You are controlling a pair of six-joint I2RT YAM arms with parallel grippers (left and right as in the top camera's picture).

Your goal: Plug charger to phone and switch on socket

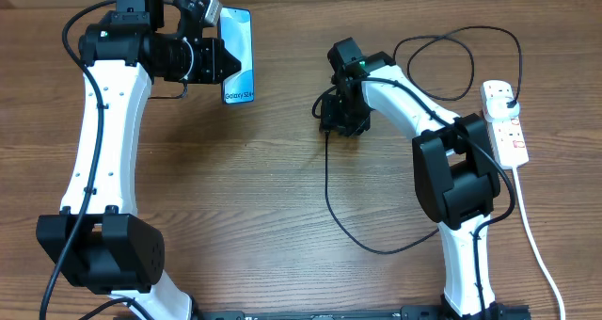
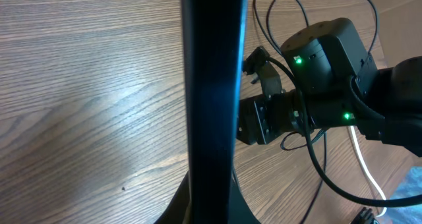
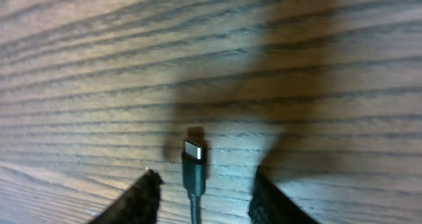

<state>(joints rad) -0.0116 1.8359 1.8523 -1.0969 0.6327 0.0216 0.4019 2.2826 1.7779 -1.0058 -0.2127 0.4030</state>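
My left gripper [image 1: 214, 56] is shut on the phone [image 1: 238, 55] and holds it at the back left, its lit "Galaxy S24" screen showing. In the left wrist view the phone [image 2: 211, 85] is an edge-on dark bar between the fingers [image 2: 211, 207]. The charger, a thin black cable [image 1: 327, 184], runs from its black plug [image 1: 508, 97] in the white socket [image 1: 505, 127] to my right gripper [image 1: 337, 122]. In the right wrist view its small plug tip [image 3: 193, 151] lies between the spread fingers [image 3: 204, 184], with a gap on each side.
The socket's thick white cord [image 1: 538, 249] runs down the right side to the front edge. The black cable loops at the back right [image 1: 442, 66] and curves across the wooden table [image 1: 235, 198] in front of the right arm base [image 1: 461, 184].
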